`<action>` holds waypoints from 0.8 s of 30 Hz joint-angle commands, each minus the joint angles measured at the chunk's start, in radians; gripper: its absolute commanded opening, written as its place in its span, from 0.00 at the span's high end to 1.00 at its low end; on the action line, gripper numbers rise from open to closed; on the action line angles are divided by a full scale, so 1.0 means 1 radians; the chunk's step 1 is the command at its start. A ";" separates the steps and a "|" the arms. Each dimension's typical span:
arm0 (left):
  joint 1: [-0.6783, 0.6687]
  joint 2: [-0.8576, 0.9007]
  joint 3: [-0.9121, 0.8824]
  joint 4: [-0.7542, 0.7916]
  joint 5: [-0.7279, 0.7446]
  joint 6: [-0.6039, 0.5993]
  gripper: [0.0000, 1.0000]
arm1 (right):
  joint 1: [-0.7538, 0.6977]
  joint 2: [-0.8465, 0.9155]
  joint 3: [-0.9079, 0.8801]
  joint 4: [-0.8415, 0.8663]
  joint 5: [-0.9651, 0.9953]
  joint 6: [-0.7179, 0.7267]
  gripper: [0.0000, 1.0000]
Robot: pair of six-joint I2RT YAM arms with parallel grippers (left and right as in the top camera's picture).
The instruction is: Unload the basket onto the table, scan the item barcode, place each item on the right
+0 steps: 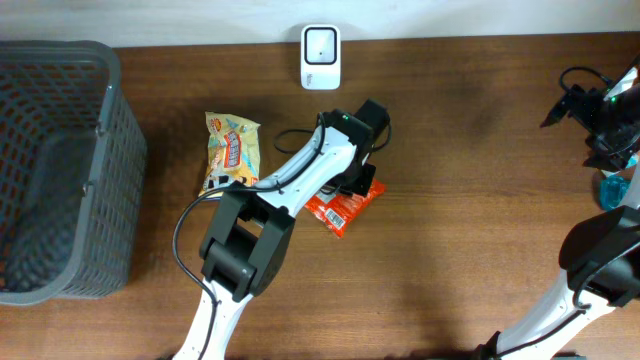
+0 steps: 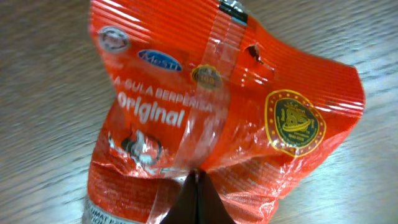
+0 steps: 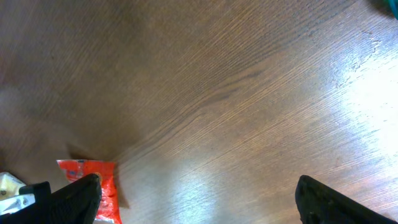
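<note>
An orange snack packet (image 1: 342, 212) printed "Original" is held low over the wooden table just right of centre. My left gripper (image 1: 353, 186) holds its far end. In the left wrist view the packet (image 2: 249, 106) fills the frame, and the left gripper (image 2: 198, 179) is shut with the film bunched up around its tips. A barcode shows on the face seen from overhead. A white scanner (image 1: 320, 57) stands at the back edge. My right gripper (image 3: 199, 190) hangs open at the far right, well above the table, holding nothing; the packet (image 3: 99, 180) shows at its view's lower left.
A yellow snack bag (image 1: 232, 150) lies left of the left arm. A dark mesh basket (image 1: 60, 170) takes up the left end of the table. A teal object (image 1: 612, 190) sits by the right arm's gripper.
</note>
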 commanded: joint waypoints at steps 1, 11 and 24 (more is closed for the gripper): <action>0.034 0.033 0.145 -0.164 -0.112 -0.003 1.00 | -0.001 0.001 0.000 0.000 0.013 -0.002 0.02; 0.017 0.035 0.215 -0.435 0.084 -0.003 0.95 | -0.001 0.001 0.000 0.000 0.013 -0.002 0.02; -0.029 0.035 -0.044 -0.130 -0.280 -0.029 0.86 | -0.001 0.001 0.000 0.000 0.013 -0.002 0.02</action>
